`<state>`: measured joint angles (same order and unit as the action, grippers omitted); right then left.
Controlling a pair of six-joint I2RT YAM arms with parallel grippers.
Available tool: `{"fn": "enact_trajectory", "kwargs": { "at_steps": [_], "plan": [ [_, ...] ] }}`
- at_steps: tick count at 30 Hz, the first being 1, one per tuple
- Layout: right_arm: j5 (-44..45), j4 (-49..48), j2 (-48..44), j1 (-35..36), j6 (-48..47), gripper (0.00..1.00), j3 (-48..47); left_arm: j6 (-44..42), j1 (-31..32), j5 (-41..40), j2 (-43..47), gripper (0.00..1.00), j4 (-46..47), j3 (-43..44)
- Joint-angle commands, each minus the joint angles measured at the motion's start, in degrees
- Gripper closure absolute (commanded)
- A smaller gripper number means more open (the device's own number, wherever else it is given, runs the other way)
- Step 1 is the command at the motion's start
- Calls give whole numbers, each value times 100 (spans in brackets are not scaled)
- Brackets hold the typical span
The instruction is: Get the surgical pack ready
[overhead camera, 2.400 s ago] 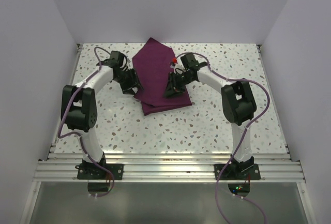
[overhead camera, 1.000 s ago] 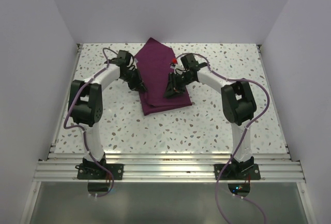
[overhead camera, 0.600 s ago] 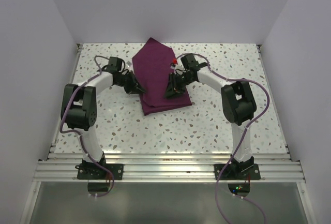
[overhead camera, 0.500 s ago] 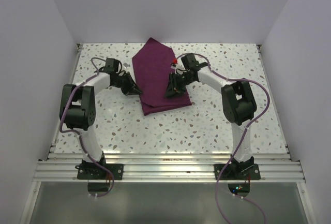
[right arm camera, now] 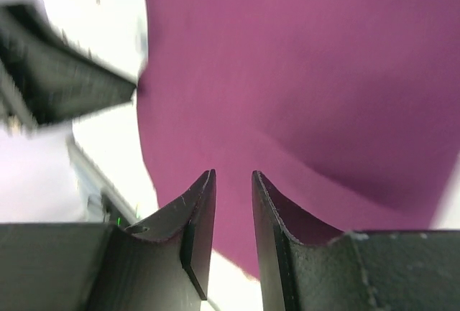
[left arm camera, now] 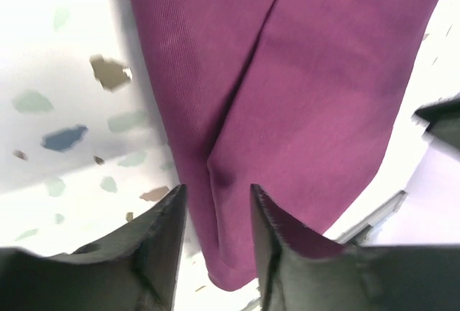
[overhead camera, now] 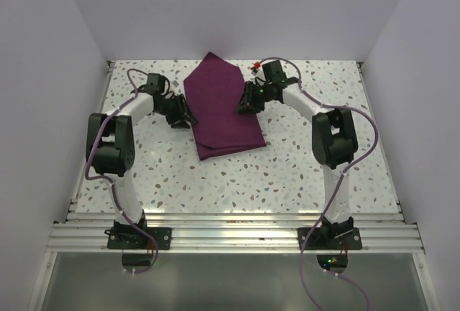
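Left claw: jaws apart, empty, low over crease in purple cloth. Right claw: jaws narrowly parted, empty, above cloth. Overhead view alone shows cloth folded, lying far-centre on speckled bench, claws flanking it.

We see soft, even light from overhead in the top view: the speckled surface reads cleanly, with only a thin shadow along the near edge of the purple cloth. Both wrist views are harsher (exposure seems to favour the dark fabric). There the surface blows out to near-white and its flecks smear. The cloth's weave shows in the left wrist view, while the right wrist view is softer.
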<state>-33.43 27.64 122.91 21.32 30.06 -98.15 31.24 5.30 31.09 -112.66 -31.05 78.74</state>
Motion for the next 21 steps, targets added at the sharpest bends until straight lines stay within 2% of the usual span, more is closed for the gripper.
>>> {"fn": "enact_trajectory", "kwargs": {
  "at_steps": [1,4,6,8,9,11,12,14,18,21],
  "plan": [
    [487,-715,285,-277,166,69,-599,-382,-82,-418,78,52,-243,449],
    [618,-962,654,-365,61,69,-1161,-435,-143,-656,201,48,-60,581],
    [566,-953,909,-418,-9,68,-1749,-418,-178,-666,210,50,177,625],
    [461,-988,1348,-488,-18,68,-2328,-304,-187,-394,105,55,782,634],
    [443,-997,1523,-497,-18,68,-2523,-234,-187,-289,34,63,1002,634],
    [286,-1119,1980,-524,26,68,-3068,-15,-187,-77,-263,73,1513,791],
    [267,-1190,2130,-524,78,69,-3227,74,-187,1,-387,78,1644,879],
    [153,-1374,2552,-532,254,73,-3622,259,-187,81,-711,80,1909,1160],
    [-66,-1796,3018,-559,789,85,-3896,487,-187,134,-1195,80,2094,1722],
    [-225,-1789,3204,-559,896,90,-3905,637,-187,301,-1767,80,1761,2303]
  ]
}}
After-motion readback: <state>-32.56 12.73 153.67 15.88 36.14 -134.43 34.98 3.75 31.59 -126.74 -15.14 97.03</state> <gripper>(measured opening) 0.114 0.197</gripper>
